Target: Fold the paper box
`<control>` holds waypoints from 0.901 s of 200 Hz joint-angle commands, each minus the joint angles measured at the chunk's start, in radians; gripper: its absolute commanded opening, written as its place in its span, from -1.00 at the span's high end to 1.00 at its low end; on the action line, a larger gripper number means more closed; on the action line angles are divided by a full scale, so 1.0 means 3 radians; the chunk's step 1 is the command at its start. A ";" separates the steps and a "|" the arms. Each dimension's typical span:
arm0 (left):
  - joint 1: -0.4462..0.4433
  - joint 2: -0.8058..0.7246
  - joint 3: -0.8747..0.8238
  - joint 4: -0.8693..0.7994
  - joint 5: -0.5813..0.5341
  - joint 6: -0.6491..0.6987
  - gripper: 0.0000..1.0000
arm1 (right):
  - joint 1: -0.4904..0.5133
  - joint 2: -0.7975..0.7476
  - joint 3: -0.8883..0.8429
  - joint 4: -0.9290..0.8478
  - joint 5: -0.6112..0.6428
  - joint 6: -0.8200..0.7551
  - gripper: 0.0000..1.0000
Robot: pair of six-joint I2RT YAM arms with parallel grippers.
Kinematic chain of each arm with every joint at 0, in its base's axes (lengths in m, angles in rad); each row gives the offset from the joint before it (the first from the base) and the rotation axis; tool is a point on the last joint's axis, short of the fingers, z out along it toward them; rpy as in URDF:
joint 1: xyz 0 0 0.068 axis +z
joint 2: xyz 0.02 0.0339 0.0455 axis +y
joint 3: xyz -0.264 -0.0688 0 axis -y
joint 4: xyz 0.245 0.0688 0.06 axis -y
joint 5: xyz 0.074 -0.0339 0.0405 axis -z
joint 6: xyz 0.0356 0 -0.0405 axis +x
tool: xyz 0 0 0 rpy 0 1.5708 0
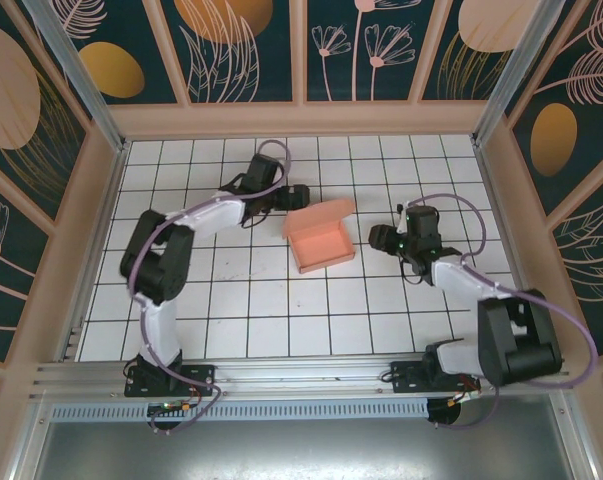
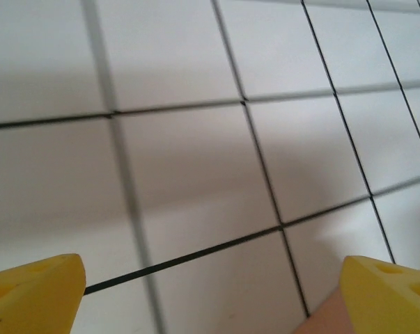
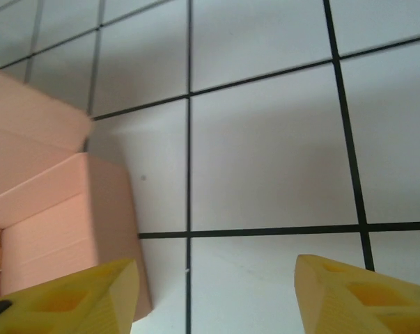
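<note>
1. Now, your left gripper (image 2: 210, 291) has its yellow fingertips (image 2: 35, 292) spread wide, with nothing but the tiled table (image 2: 196, 160) between them. A sliver of pink shows just beside the right-hand tip.
2. Your right gripper (image 3: 213, 292) also stands apart and empty, with bare tile between its tips.
3. The paper box (image 3: 63, 209) sits just to the left of the right gripper's left tip, near it but not between the tips. From above, it lies between your two grippers. The tray is formed, and the lid flap (image 1: 323, 212) is open on the far side, close to the left gripper.
4. Judging by that, the walls are up and closing the lid looks like the step in hand.
5. To do it well, steady the wall nearest the right gripper so the tray cannot slide on the tiles. Then bring the left tips behind the flap and push along the crease, not at a corner.
6. Go gently: thin card buckles easily, and a hard shove would likely skid the whole box.
</note>
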 commanded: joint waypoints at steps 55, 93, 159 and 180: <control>0.0108 -0.1623 -0.1326 0.0518 -0.1446 -0.0317 -0.98 | 0.0245 0.0821 0.0457 -0.0038 -0.0298 -0.0002 0.21; 0.0336 -0.2013 -0.1607 0.0437 -0.1031 -0.0218 -0.86 | 0.0513 0.0900 0.0475 -0.0011 -0.0373 0.0026 0.25; 0.0421 -0.2319 -0.1474 0.0197 -0.0037 0.1031 -0.92 | 0.0407 0.0327 0.0295 -0.0034 -0.0233 -0.0228 0.12; 0.0421 -0.2324 -0.1325 -0.0086 0.0348 0.1533 -0.90 | 0.0348 0.0091 0.0299 -0.0052 -0.0207 -0.0462 0.03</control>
